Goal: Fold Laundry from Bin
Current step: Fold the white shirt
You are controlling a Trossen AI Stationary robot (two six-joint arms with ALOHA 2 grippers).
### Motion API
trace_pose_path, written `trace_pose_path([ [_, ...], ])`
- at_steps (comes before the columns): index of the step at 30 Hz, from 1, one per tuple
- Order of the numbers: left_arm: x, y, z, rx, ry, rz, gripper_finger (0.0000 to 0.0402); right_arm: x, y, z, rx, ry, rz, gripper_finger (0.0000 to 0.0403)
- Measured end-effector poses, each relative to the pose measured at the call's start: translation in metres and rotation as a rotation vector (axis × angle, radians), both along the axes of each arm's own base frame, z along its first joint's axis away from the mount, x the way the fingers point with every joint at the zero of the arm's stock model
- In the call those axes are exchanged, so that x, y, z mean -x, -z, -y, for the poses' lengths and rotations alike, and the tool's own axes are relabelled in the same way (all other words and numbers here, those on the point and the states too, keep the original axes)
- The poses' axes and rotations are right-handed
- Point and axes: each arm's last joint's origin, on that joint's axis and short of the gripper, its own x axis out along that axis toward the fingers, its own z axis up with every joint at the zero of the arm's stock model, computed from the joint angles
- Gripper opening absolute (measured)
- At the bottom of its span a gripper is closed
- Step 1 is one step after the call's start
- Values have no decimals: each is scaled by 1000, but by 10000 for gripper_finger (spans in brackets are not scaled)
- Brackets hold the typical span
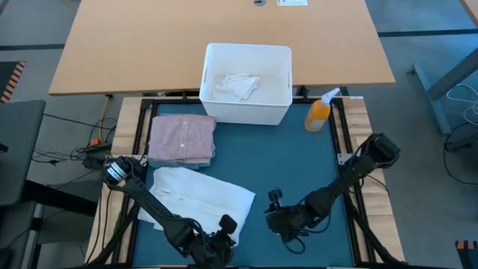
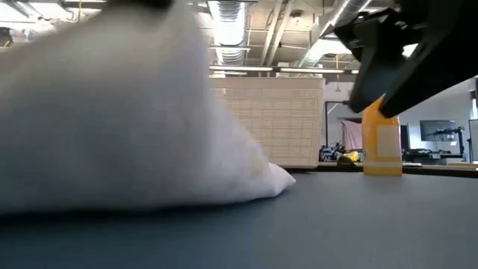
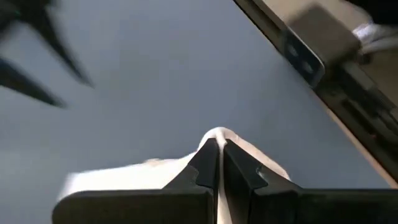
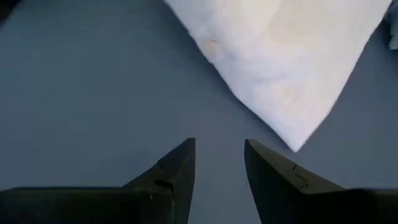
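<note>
The left gripper (image 3: 219, 163) is raised at the near edge of the teal mat (image 1: 299, 161), fingers pinched tight on the near corner of the white cloth (image 1: 198, 196) spread flat there. The right gripper (image 4: 219, 163) hovers over bare mat just beside that cloth's pointed corner, jaws parted and holding nothing. Beyond the cloth lies a folded pink shirt (image 1: 182, 139) — touching it. The white bin (image 1: 248, 109), with crumpled white laundry (image 1: 237, 84) inside, stands at the mat's far edge; an orange spray bottle (image 1: 320, 112) is just beside it.
</note>
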Motion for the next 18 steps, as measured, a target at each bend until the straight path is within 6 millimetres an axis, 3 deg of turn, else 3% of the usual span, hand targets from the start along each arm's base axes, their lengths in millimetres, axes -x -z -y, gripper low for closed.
trace_pose_path([
  [4,-7,-47,5,-58,27,30,0,9,4,-11,-24,34,38,155],
  [7,-8,-61,12,-10,63,56,0,14,17,-17,-30,60,88,143],
  [10,-10,-44,16,65,72,-16,0,17,23,-23,-85,54,143,130],
  [14,-20,-14,19,97,92,-97,0,19,18,-34,-164,27,218,120],
  [18,-24,-18,23,127,117,-47,0,25,15,-45,-198,-17,234,130],
])
